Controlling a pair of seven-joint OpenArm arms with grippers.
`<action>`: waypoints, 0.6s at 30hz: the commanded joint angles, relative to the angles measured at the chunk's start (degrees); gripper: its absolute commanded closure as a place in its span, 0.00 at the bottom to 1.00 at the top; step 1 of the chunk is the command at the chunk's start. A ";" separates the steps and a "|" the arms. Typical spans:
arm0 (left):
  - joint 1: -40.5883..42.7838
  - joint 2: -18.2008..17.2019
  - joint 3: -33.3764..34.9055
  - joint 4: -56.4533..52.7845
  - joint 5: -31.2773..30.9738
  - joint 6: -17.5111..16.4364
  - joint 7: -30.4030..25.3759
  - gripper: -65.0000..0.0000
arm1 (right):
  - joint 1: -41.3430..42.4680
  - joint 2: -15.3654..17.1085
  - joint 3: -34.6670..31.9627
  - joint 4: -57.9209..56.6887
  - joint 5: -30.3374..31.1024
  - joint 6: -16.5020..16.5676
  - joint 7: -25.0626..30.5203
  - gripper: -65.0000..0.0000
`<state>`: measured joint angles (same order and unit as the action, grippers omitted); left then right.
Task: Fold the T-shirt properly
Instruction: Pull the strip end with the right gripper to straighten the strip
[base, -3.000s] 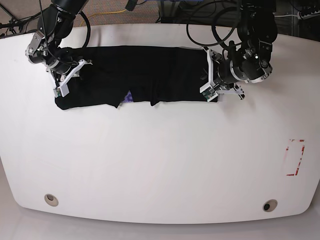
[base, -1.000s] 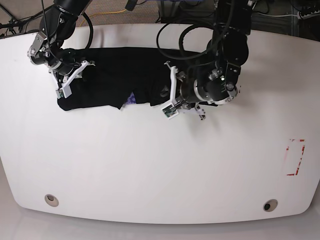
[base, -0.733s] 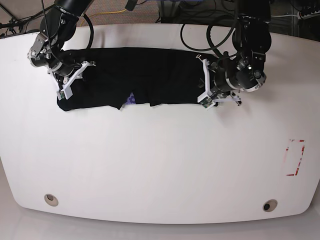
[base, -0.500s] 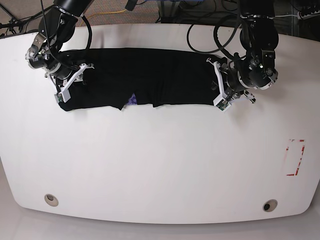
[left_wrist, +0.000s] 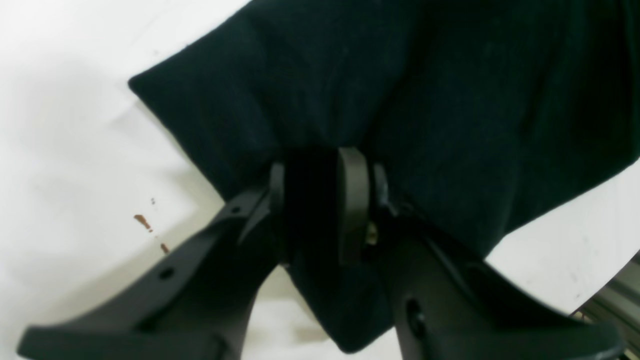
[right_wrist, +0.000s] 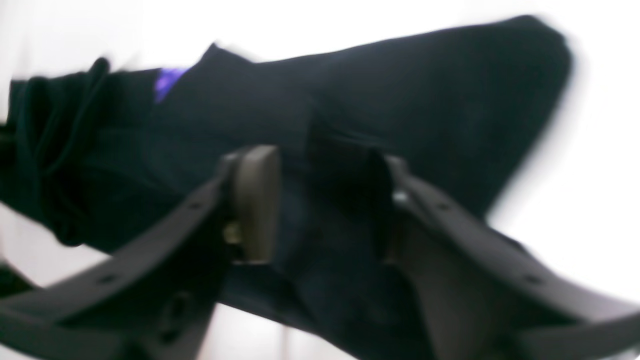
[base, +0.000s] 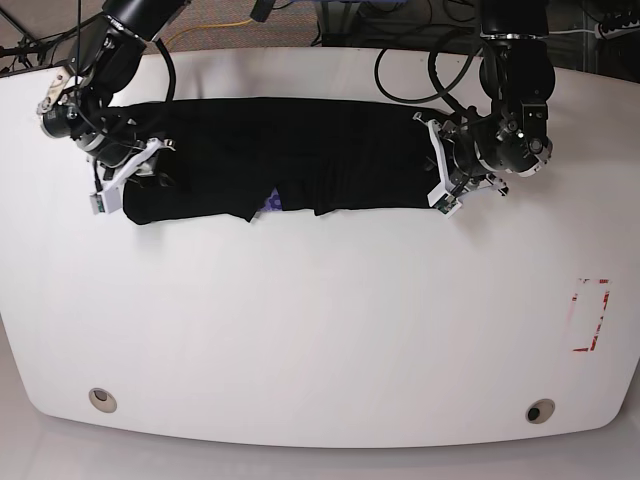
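One pincer gripped the T-shirt (base: 290, 155), stretched out on the table (base: 320, 330). The left gripper (left_wrist: 320, 200) pinched one end. The right gripper (right_wrist: 320, 200), jaws apart above the cloth, had let go of the far end and was lifting away.

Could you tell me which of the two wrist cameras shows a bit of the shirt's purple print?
The right wrist view: a purple patch peeks from the T-shirt; the left wrist view shows only black cloth.
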<state>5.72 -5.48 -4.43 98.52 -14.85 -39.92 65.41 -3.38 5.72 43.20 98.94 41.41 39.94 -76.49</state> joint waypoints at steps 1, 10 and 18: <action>-0.22 -0.28 -0.01 -0.63 0.13 -0.08 0.40 0.83 | 1.05 1.01 2.38 0.80 0.92 0.06 0.14 0.40; -0.31 -1.34 0.07 -1.25 0.04 -0.08 0.40 0.83 | 1.31 6.02 7.83 -2.10 1.36 0.06 0.05 0.00; 0.39 -1.51 0.16 -1.77 0.13 -0.08 -2.68 0.83 | 2.19 9.10 11.96 -16.34 1.54 0.06 0.05 0.00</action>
<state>5.85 -6.63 -4.36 96.62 -16.10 -39.94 62.39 -1.89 13.23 54.70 83.72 41.50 39.90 -77.17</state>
